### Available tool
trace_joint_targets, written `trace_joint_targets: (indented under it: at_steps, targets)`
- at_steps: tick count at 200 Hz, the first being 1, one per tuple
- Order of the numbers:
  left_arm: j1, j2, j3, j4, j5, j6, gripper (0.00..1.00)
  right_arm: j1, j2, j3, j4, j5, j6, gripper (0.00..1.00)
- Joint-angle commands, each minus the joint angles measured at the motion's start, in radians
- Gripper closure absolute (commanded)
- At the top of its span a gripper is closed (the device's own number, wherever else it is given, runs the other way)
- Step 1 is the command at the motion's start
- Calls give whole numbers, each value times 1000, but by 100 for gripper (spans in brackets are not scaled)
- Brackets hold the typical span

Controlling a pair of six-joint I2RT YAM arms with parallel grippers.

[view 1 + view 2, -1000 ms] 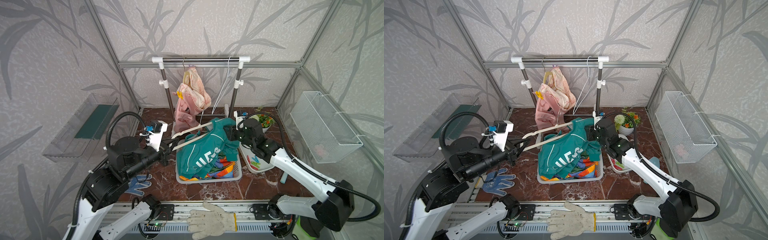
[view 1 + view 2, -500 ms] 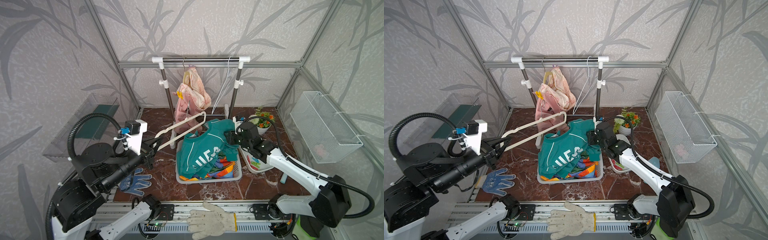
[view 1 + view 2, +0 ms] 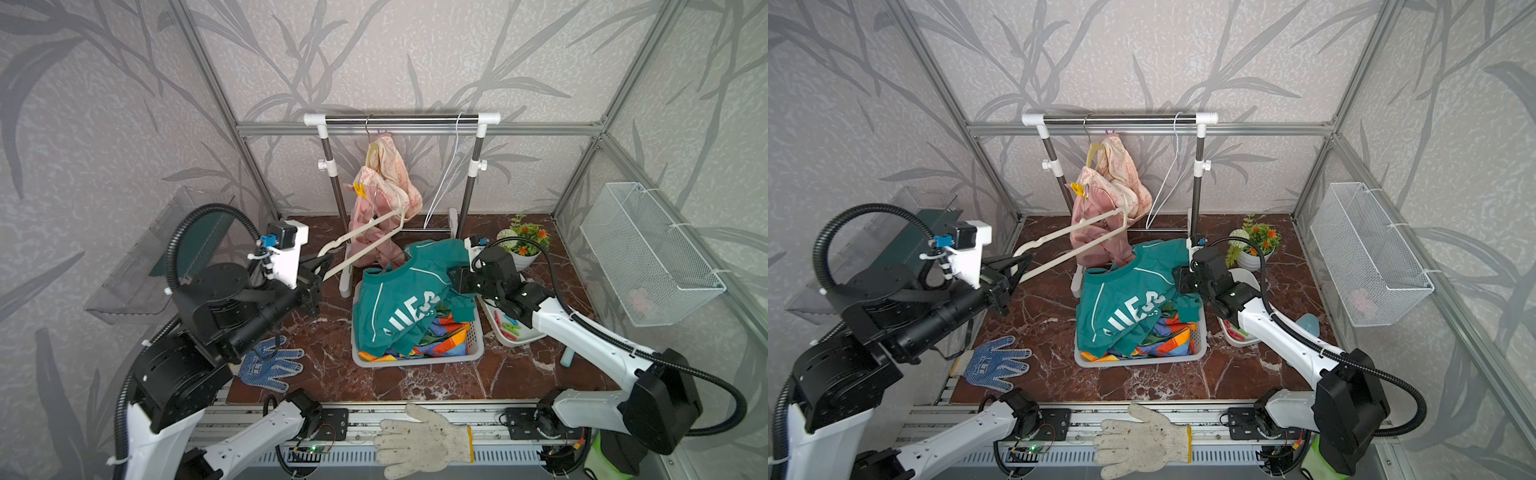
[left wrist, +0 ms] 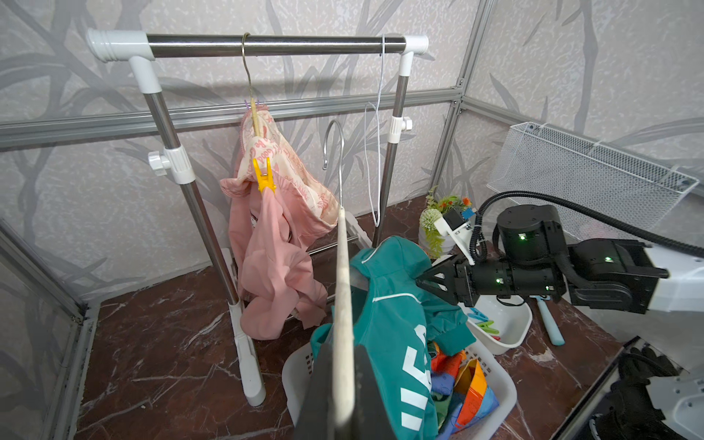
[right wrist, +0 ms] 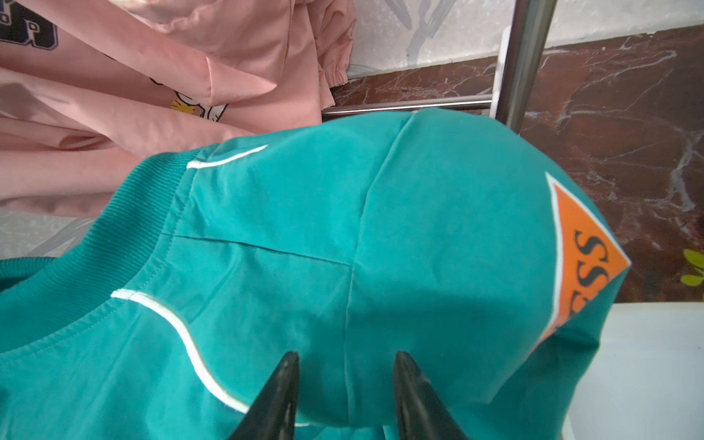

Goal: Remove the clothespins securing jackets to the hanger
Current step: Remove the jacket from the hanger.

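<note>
The left gripper (image 3: pixel 322 268) is clamped on the end of a cream hanger (image 3: pixel 361 232), holding it bare and slanting toward the upper right in both top views. The right gripper (image 5: pixel 344 384) has its jaws parted with nothing between them, hovering right over the teal jacket (image 3: pixel 399 299). That jacket lies draped on a rainbow jacket (image 3: pixel 440 343) in a white basket (image 3: pixel 415 359) at frame centre. Above, the pink jacket (image 4: pixel 274 247) hangs from the rail (image 4: pixel 266 44), pinned by a yellow clothespin (image 4: pixel 264 179). More clothespins (image 4: pixel 484 324) sit in a white tub (image 4: pixel 510 327), centre right.
</note>
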Motion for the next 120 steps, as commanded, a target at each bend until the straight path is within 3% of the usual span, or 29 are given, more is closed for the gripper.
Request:
trace_joint_targets:
  at_steps: [1,63,120]
  targets:
    - [3,38,-11,142,-13,51,100,-4,-49,-14,-12,-11,-2,57]
    - [4,113,-34,320,-98,117,100,-4,-69,-19,-20,-14,-3,57]
    - [0,167,-58,507,-90,149,100,-4,-49,-8,-19,-15,-1,58]
